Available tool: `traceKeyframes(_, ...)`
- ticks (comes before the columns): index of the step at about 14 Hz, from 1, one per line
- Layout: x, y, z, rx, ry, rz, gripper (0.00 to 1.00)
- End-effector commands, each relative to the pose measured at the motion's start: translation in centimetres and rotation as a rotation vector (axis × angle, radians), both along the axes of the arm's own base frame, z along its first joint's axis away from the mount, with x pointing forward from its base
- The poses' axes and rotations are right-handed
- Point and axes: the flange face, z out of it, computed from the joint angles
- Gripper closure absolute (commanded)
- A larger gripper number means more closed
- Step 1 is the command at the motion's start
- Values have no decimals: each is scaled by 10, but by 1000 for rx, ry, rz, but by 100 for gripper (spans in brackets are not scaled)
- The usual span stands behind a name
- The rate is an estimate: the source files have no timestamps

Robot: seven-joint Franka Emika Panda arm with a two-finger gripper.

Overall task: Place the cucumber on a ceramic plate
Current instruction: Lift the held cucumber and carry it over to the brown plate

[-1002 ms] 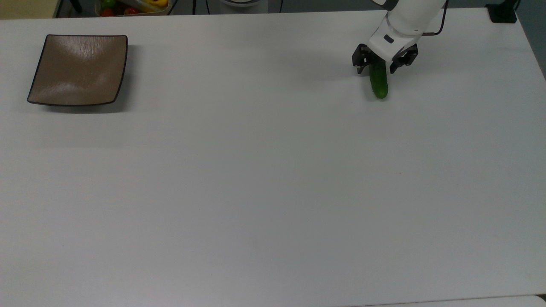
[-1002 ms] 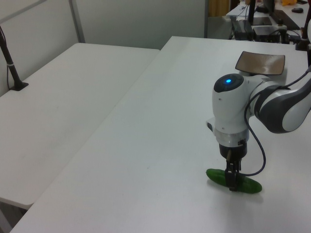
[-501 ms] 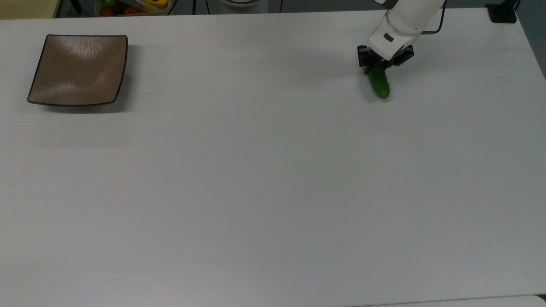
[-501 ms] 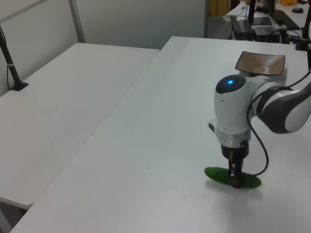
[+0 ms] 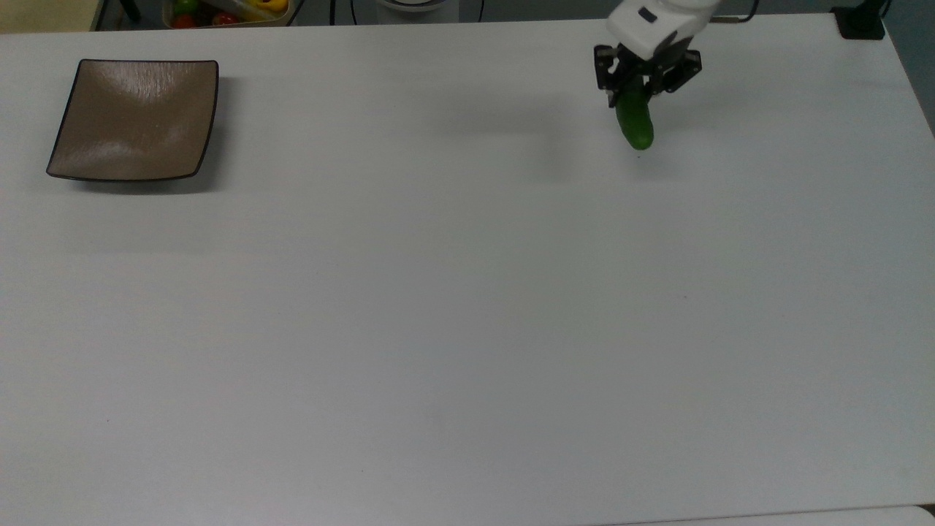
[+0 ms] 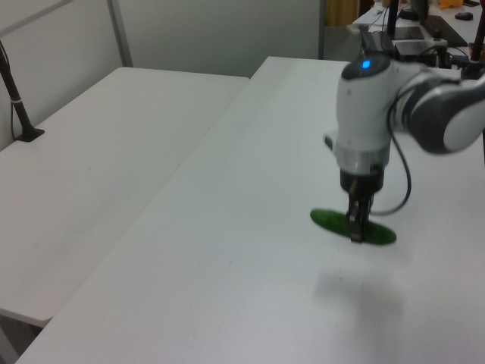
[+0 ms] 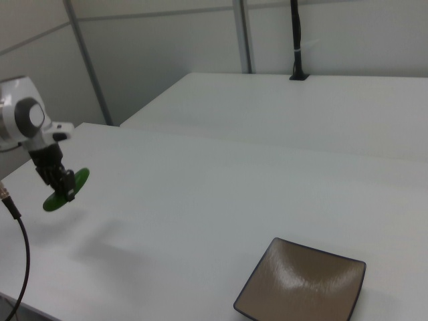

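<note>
In the top view you see the gripper near the desk's far right corner, jaws clamped on the cucumber; the ceramic plate waits by the far left corner. In the left view, the cucumber hangs level above its shadow, gripped mid-length, probably for balance. In the right view, your plate sits well apart from the cucumber.
</note>
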Motion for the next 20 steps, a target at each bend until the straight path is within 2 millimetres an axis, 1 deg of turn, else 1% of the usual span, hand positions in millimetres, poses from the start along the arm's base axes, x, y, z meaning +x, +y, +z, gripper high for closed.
traceKeyframes(1, 14, -56, 85, 33, 13, -8, 80)
traceKeyframes(3, 15, -86, 117, 76, 16, 24, 81)
traceKeyframes(4, 15, -103, 129, 79, 24, 31, 81)
traceKeyframes(5, 14, -128, 145, 76, 31, 46, 81)
traceKeyframes(7, 11, -162, 164, 77, 35, 74, 81)
traceKeyframes(8, 13, -182, 172, 81, 35, 80, 80)
traceKeyframes(9, 17, -203, 175, 86, 45, 76, 80)
traceKeyframes(10, 19, -220, 176, 88, 61, 90, 80)
traceKeyframes(11, 23, -235, 182, 95, 64, 111, 80)
traceKeyframes(13, 30, -268, 183, 108, 69, 129, 81)
traceKeyframes(14, 35, -289, 183, 112, 63, 122, 81)
traceKeyframes(15, 40, -317, 182, 118, 55, 128, 80)
traceKeyframes(16, 43, -334, 182, 118, 43, 139, 80)
traceKeyframes(17, 49, -358, 181, 117, 18, 144, 80)
traceKeyframes(20, 71, -423, 156, 104, -20, 111, 80)
